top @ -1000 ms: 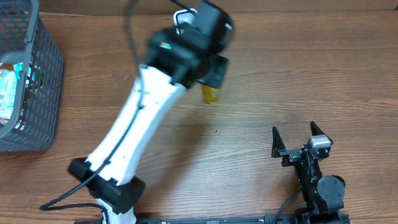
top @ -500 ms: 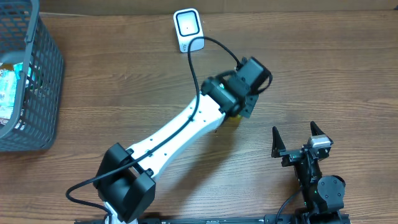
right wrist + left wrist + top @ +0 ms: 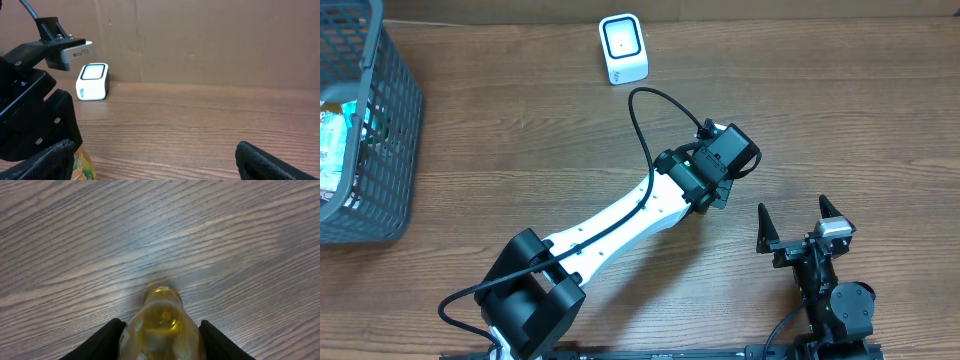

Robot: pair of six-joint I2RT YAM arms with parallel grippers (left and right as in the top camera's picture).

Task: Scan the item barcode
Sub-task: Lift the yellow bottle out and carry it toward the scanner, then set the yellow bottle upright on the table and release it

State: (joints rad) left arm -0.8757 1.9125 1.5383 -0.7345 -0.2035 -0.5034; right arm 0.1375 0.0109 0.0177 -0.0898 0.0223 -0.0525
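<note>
Our left pincer is clamping a yellow bottle over the table.
We are gripping the bottle from both sides, its cap end pointing at the wood, right of the table's middle and well apart from the white scanner at the far edge. Our right pincer is resting near the front edge, jaws standing wide apart. A grey basket is sitting at the far left.
</note>
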